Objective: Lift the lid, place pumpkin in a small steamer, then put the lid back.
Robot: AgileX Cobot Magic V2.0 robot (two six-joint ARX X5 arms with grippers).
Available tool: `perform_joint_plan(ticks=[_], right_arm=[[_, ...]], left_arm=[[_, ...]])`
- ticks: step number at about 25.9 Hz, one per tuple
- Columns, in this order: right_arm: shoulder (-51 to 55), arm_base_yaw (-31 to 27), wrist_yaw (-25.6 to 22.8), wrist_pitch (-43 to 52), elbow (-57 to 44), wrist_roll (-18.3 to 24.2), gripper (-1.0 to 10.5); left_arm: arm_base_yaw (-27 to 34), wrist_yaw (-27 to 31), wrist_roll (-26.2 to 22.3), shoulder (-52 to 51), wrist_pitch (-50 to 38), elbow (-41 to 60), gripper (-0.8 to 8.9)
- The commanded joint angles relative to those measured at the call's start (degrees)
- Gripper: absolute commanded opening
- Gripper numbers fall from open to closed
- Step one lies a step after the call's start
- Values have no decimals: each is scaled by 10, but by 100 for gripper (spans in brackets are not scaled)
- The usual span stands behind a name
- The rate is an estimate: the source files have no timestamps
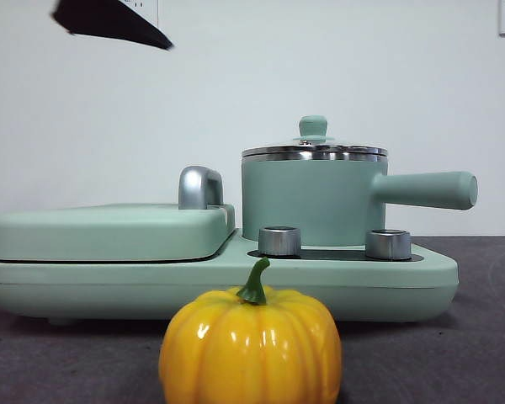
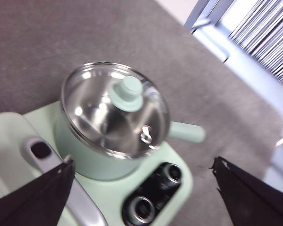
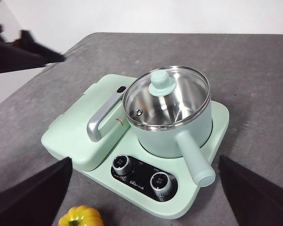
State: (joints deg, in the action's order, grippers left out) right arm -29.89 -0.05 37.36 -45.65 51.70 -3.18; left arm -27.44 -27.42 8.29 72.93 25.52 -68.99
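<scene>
The glass lid (image 1: 313, 151), with its mint-green knob (image 2: 126, 92), sits shut on the small steamer (image 1: 310, 202), whose long handle (image 3: 195, 157) sticks out to the side. In front of the cooker base, on the grey table, stands the glossy yellow pumpkin (image 1: 250, 345), also seen at the right wrist view's edge (image 3: 81, 216). My left gripper (image 2: 142, 162) hangs open above and short of the lid, touching nothing; it shows as a black tip (image 1: 109, 21) in the front view. High and well back from the cooker, my right gripper (image 3: 145, 162) is open and empty.
The steamer stands on a mint-green cooker base (image 1: 236, 286) with two steel dials (image 3: 141, 174). Beside the pot lies a flat griddle cover (image 1: 109, 231) with a steel handle (image 3: 104, 117). The table edge (image 2: 236, 70) runs behind the pot.
</scene>
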Motion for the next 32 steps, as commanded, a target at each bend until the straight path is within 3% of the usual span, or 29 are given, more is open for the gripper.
perform_joint_plan(ticks=[1,10,20,22,32], right_arm=[[-3,0,1,5,8,6,493],[-3,0,1,5,8,5,493],[-3,0,1,5,8,6,493],[-3,0,1,5,8,6,493],[-3,0,1,5,8,6,493]], left_arm=[[-25,35,-51,68,21,-71,477],[-101,154,-107,221,21,-197,477],[-135,161,-108,305,-82,-203,462],[-142,189,-109,314,-97,-203,413],[-150,204,-112,340,-101,-203,372]])
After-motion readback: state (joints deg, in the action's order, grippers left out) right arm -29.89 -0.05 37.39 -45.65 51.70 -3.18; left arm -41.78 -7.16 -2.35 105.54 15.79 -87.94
